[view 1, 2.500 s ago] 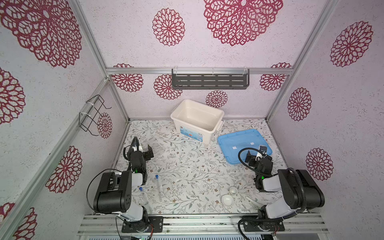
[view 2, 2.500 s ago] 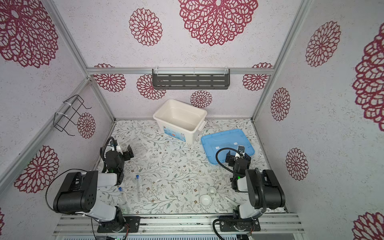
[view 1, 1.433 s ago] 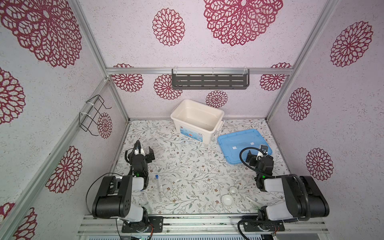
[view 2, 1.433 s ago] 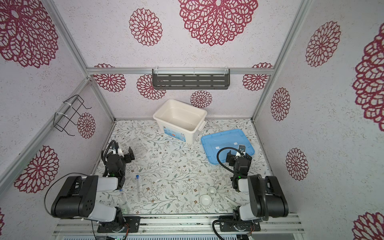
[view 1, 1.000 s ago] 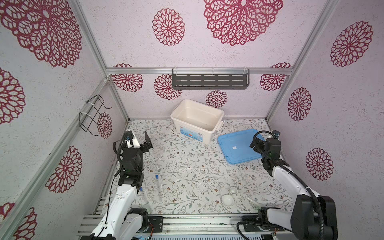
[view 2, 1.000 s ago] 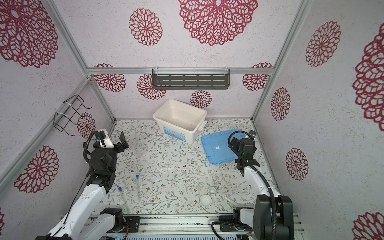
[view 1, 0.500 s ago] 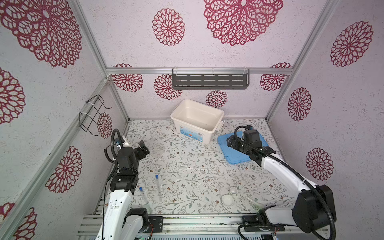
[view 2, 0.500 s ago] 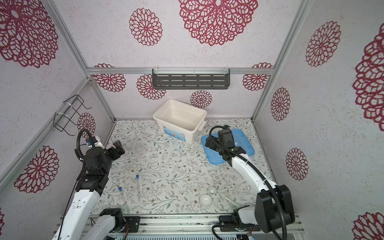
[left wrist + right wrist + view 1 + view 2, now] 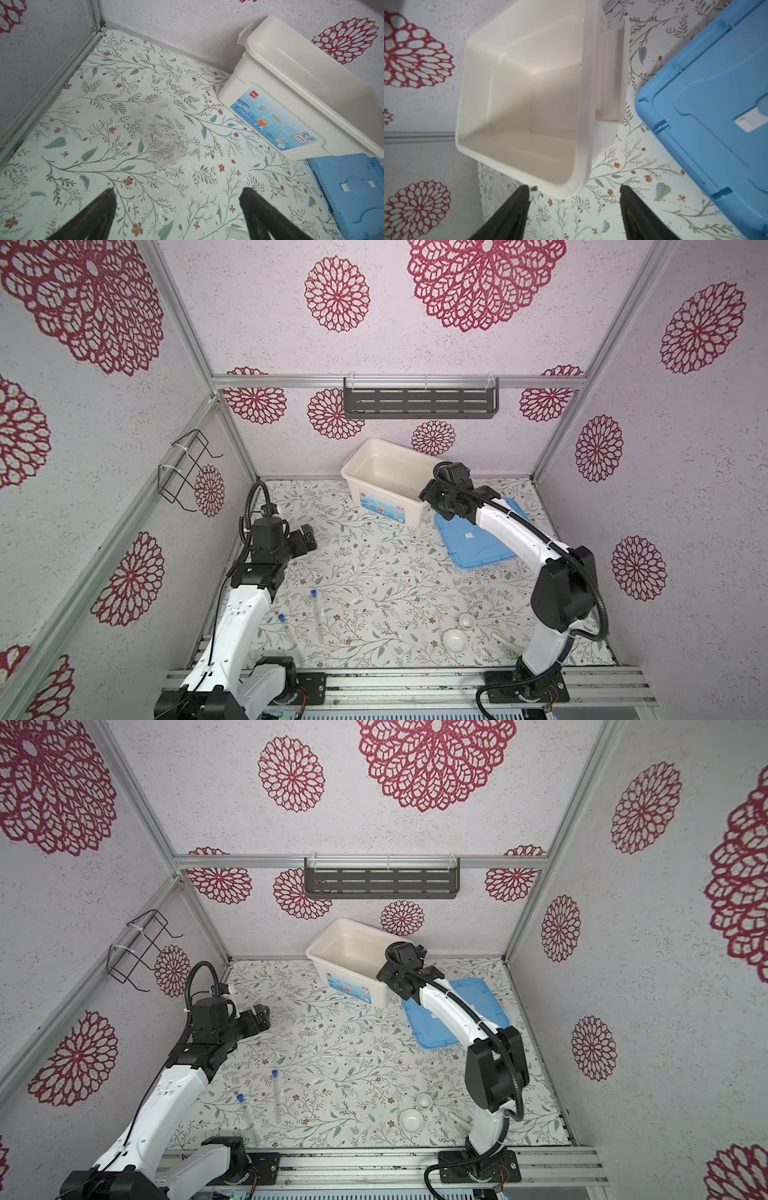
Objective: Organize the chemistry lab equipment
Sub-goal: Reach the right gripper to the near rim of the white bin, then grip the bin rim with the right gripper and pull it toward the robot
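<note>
Equipment lies loose on the counter; nothing is in the bin at the back, and its blue lid lies flat beside it. Rack sits between the left tool and the bin, just ahead of that tool's wide-open, empty jaws. Its long axis runs roughly along their reach, slightly skewed, and the left arm is far nearer. Right tool hovers over the bin's corner, jaws parted, holding nothing. Two tubes lie front left, caps pointing backward. Dishes and stick rest front right.
</note>
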